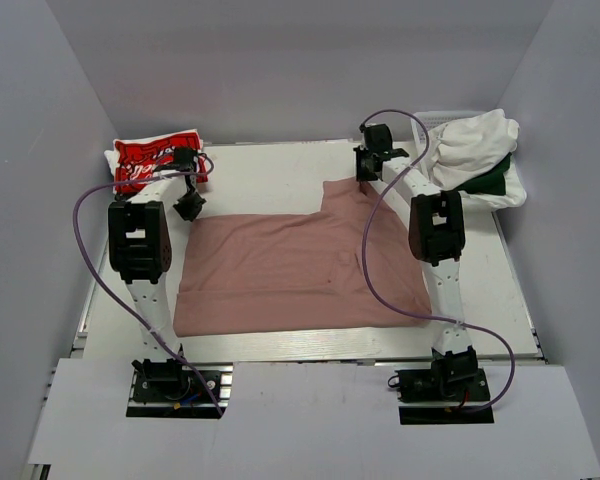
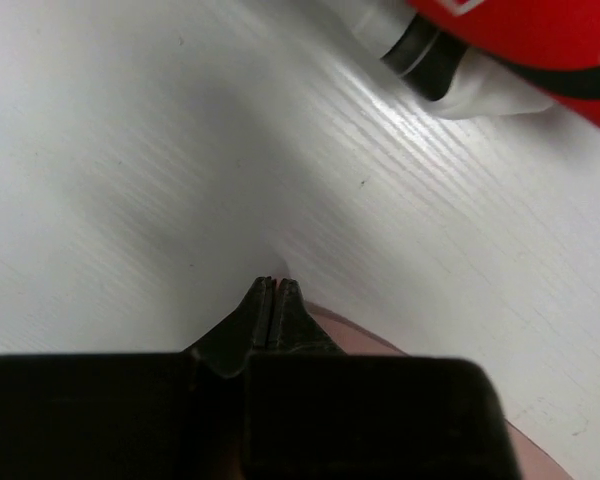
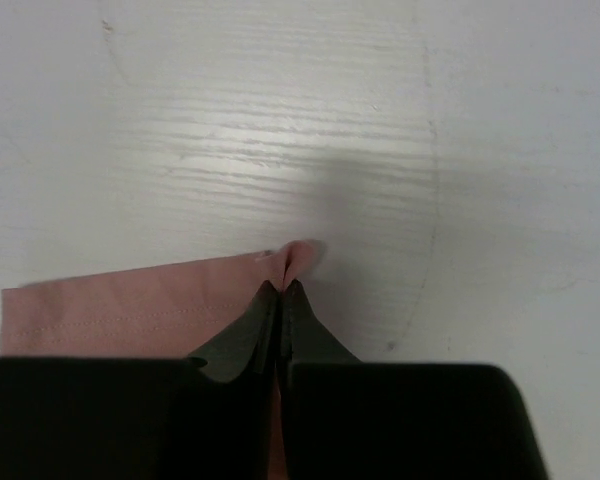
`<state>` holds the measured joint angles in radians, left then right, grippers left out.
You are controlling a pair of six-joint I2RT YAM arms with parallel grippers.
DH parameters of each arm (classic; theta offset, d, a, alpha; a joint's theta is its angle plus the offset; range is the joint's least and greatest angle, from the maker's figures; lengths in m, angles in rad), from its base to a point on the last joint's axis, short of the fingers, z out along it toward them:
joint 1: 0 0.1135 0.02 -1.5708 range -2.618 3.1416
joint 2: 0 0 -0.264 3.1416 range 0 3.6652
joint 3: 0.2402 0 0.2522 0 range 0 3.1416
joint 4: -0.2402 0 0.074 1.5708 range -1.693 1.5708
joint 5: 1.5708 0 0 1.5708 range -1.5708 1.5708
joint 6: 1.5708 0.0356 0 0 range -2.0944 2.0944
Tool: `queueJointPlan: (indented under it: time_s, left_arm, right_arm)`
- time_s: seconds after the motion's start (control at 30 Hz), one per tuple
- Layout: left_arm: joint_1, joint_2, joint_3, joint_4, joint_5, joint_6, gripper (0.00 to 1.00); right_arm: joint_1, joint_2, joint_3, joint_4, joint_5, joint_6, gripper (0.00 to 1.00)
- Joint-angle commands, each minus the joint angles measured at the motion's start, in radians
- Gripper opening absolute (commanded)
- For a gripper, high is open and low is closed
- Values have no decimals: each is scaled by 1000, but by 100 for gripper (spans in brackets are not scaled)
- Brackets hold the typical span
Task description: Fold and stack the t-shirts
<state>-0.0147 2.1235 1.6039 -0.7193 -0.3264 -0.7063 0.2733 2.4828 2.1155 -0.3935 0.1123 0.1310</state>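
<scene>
Pink t-shirt (image 1: 290, 270), one: spread flat mid-table (image 1: 270, 175), with bare table beyond its far and right edges.
Right gripper (image 3: 282, 285): closed, pinching the shirt's far hem.
Left gripper (image 2: 271, 281): closed at the far-left corner; a pinch on cloth is not discernible.
Red t-shirt (image 1: 152, 157), one: folded, far left.
White t-shirt (image 1: 470, 145) and green t-shirt (image 1: 495, 178): heaped in the basket (image 1: 450, 113), far right.

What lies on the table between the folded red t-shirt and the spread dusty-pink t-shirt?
Bare white table only, as the left wrist view shows between the red t-shirt and the dusty-pink t-shirt.
</scene>
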Motion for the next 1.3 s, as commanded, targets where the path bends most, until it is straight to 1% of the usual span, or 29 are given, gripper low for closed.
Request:
queueJointPlan:
  time_s: [0.0,0.03,0.1,0.13,0.17,0.2,0.23,0.27,0.3,0.33,0.37,0.4,0.43,0.47,0.53,0.57,0.63,0.67,0.7,0.73,0.8,0.9,0.97,1.03,1.07,1.13,1.17,1.27]
  left_arm:
    - [4,-10,76,-37,-23,22,0]
    - [4,-31,76,-37,-34,22,0]
    - [4,-57,61,-37,-34,22,0]
    - [4,-71,47,-23,-34,22,0]
    - [4,-101,33,-23,-25,22,0]
    - [4,-117,6,-11,-25,22,0]
    - [4,-132,-10,-2,-16,22,0]
    - [4,-145,-22,-2,-16,22,0]
    - [4,-169,-44,-2,-16,22,0]
    - [4,-180,-53,-2,-16,22,0]
    - [4,-189,-53,-2,-16,22,0]
    - [-7,-200,-67,-2,-16,22,0]
    - [-7,-221,-77,-2,-32,22,0]
    - [-7,-233,-78,-12,-33,22,0]
    - [-7,-257,-102,-25,-33,22,0]
    - [-7,-284,-125,-25,-33,22,0]
    - [-16,-318,-157,-25,-33,22,0]
    - [-16,-335,-194,-25,-33,22,0]
    - [-16,-371,-212,-13,-33,22,0]
    - [-16,-388,-231,-12,-22,13,0]
    - [-16,-434,-286,10,-10,13,0]
    - [-16,-477,-357,44,0,13,0]
    - [-16,-510,-395,34,10,-5,0]
    - [-16,-530,-429,9,-9,-38,0]
    - [-16,-539,-441,-2,-19,-68,0]
    - [-16,-576,-482,-23,-37,-93,0]
    - [-16,-589,-499,-23,-37,-102,0]
    - [-16,-646,-564,-14,-46,-125,0]
  right_arm:
    - [4,-82,-6,157,-101,-80,0]
    - [6,-128,-28,185,-138,-96,0]
    - [10,-209,-104,292,-164,-123,0]
    - [13,-267,-161,312,-234,-169,0]
    - [26,-300,-239,370,-258,-210,0]
    - [36,-399,-324,433,-278,-249,0]
    - [44,-430,-406,452,-278,-273,0]
    - [55,-517,-445,505,-283,-283,0]
    - [58,-541,-481,516,-287,-286,0]
    - [61,-565,-577,527,-287,-286,0]
    - [63,-585,-604,535,-290,-291,0]
    - [69,-651,-629,545,-287,-294,0]
    - [73,-671,-713,561,-283,-303,0]
    - [75,-712,-739,573,-278,-318,0]
    - [87,-766,-813,576,-267,-321,0]
    - [87,-807,-875,587,-269,-326,0]
    - [99,-892,-920,599,-279,-337,0]
    - [102,-913,-989,617,-280,-337,0]
    - [112,-932,-1008,617,-277,-335,0]
    - [112,-996,-1025,613,-270,-334,0]
    - [119,-1056,-1094,613,-249,-315,0]
    - [127,-1149,-1179,610,-237,-294,0]
    - [124,-1222,-1221,570,-229,-278,0]
    - [124,-1259,-1272,536,-215,-255,0]
    - [127,-1315,-1284,532,-206,-249,0]
    - [127,-1346,-1327,494,-201,-225,0]
    - [126,-1396,-1335,481,-194,-215,0]
    - [127,-1466,-1393,441,-174,-168,0]
